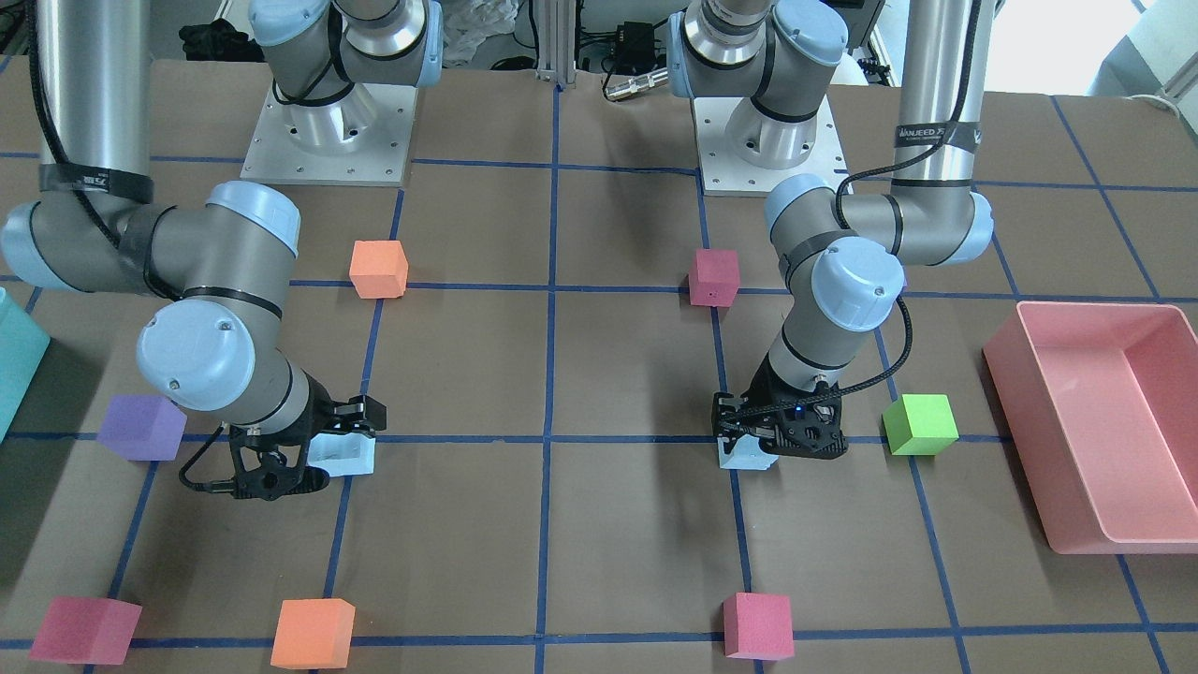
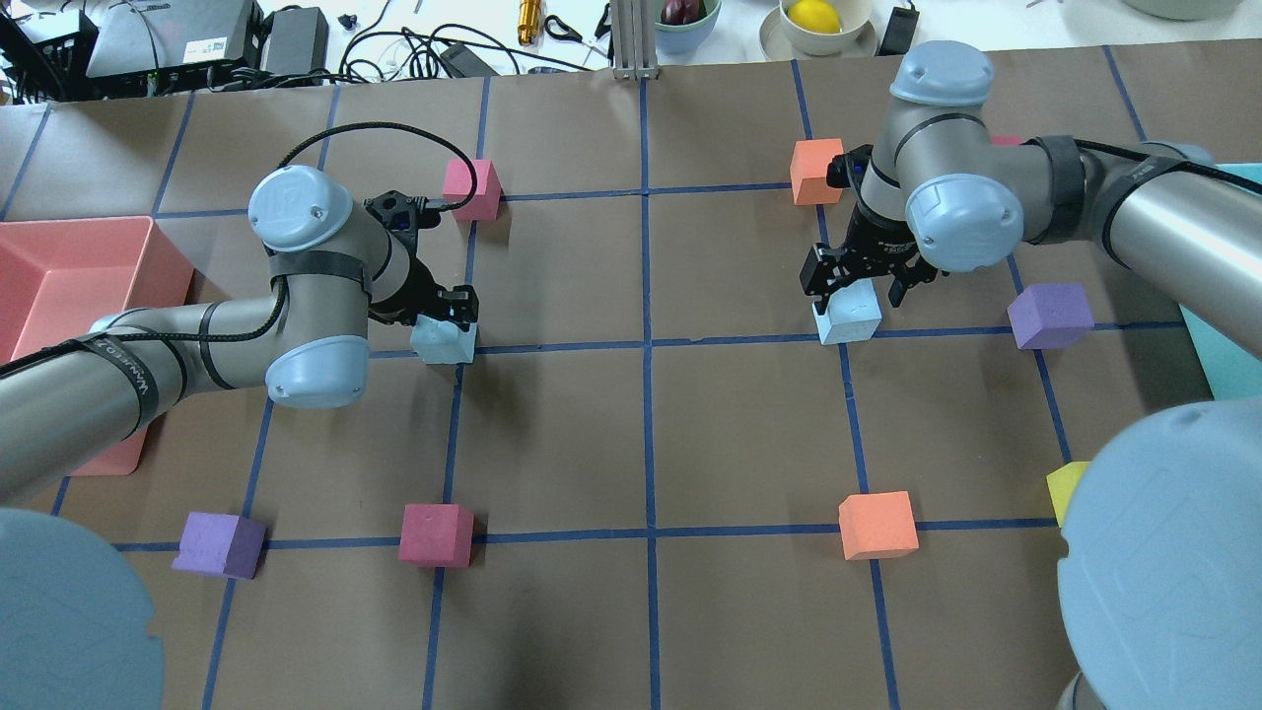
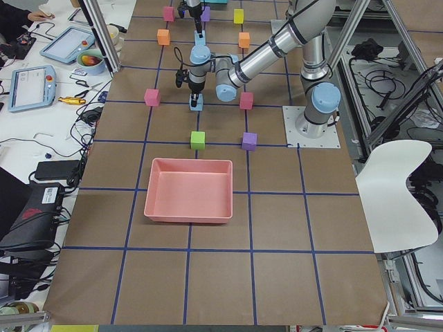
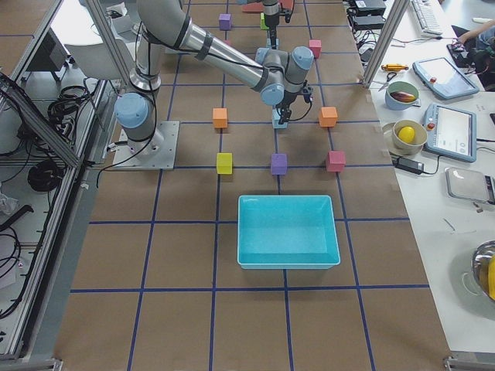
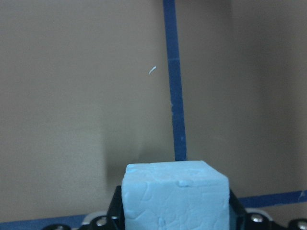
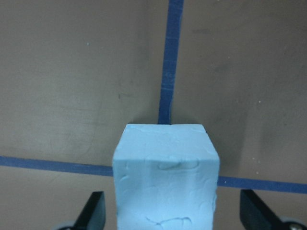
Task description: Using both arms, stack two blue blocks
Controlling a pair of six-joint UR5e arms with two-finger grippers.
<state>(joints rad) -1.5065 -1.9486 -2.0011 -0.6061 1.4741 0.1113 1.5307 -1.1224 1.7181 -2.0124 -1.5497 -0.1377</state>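
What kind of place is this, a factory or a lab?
Probably a robotics lab: the left arm and right arm bolted to a table with a blue tape grid, coloured foam cubes laid out, a teach pendant beside it.

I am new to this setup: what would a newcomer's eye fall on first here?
The grey-silver left arm and right arm each reach down to a pale blue foam cube on the brown, blue-taped table. The left gripper is closing on the left pale blue cube, while the right gripper stands open around the right pale blue cube. A large pink plastic tray sits at the table's left end.
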